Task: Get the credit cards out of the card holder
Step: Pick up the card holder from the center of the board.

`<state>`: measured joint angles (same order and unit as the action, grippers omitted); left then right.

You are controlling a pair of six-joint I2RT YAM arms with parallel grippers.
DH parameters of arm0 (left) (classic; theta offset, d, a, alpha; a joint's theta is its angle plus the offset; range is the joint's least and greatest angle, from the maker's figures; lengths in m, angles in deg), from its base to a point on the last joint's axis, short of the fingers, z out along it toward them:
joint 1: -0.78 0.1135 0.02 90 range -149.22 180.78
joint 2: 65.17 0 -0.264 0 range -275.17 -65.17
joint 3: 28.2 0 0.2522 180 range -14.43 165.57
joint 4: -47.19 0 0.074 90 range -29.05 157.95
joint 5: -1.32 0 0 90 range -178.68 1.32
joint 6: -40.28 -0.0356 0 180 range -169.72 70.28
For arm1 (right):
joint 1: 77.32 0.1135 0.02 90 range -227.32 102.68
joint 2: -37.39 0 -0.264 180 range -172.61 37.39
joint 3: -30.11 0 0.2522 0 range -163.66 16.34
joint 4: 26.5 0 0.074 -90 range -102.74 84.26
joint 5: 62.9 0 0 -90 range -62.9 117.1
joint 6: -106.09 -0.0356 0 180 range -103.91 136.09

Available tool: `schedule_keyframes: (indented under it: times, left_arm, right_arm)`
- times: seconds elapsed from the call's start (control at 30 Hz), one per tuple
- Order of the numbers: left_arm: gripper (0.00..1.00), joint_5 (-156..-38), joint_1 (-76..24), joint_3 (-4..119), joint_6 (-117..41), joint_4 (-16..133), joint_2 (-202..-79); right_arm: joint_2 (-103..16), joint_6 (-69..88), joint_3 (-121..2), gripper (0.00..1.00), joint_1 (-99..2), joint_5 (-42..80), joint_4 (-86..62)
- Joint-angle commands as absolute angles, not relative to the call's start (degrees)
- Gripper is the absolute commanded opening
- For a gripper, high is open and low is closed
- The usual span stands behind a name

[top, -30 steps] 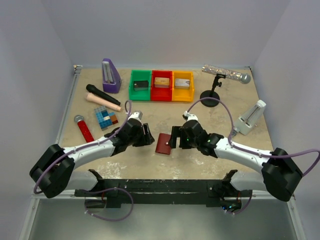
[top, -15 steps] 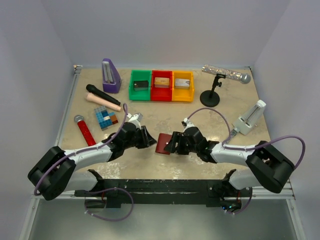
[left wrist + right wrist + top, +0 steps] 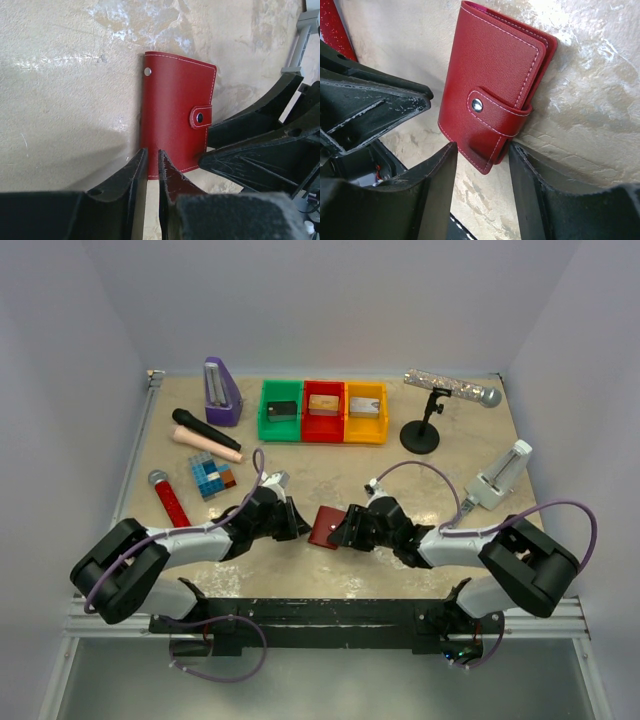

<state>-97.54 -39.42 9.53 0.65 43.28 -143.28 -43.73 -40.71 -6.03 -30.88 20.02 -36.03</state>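
The dark red card holder (image 3: 326, 527) lies flat and snapped closed on the table between both grippers; it also shows as the card holder (image 3: 175, 110) and the card holder (image 3: 490, 75). The credit cards are hidden inside it. My left gripper (image 3: 300, 523) is nearly closed: a thin slit stays between its fingers, whose tips sit at the holder's near left corner in the left wrist view (image 3: 152, 156), with nothing clamped. My right gripper (image 3: 344, 528) is open, its fingers either side of the tab corner (image 3: 482, 150) without touching it.
Green (image 3: 281, 412), red (image 3: 322, 412) and yellow (image 3: 365, 414) trays stand at the back. A purple metronome (image 3: 221, 392), black microphone (image 3: 205, 430), tiled block (image 3: 211, 476) and red microphone (image 3: 169, 498) lie left. A mic stand (image 3: 420, 436) and white device (image 3: 502, 476) are right.
Both grippers have narrowed. The right gripper has slid left up to the card holder's edge, and the left gripper has crept closer to its other side.
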Motion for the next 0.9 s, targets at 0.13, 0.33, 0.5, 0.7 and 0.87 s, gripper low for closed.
schedule_keyframes:
  times: [0.13,0.33,0.5,0.7,0.87]
  left_arm:
    - [0.16,-97.29,-39.65,9.21,0.38,40.99,-145.24]
    - [0.14,-96.76,-39.91,9.03,0.29,41.26,-145.76]
    - [0.13,-96.50,-40.52,9.03,0.38,41.08,-146.38]
    - [0.12,-96.32,-41.40,8.94,0.29,40.73,-147.26]
    - [0.12,-96.06,-41.93,8.94,0.29,40.47,-147.52]
  right_arm:
    - [-42.07,-42.09,-3.78,0.48,-30.91,20.77,-38.14]
    - [-41.62,-42.10,-3.25,0.49,-30.91,20.15,-39.63]
    - [-43.29,-42.53,-3.61,0.47,-31.09,18.75,-41.65]
    - [-45.40,-43.33,-3.52,0.43,-31.00,17.34,-45.69]
    - [-46.11,-43.77,-3.43,0.38,-31.00,16.72,-47.45]
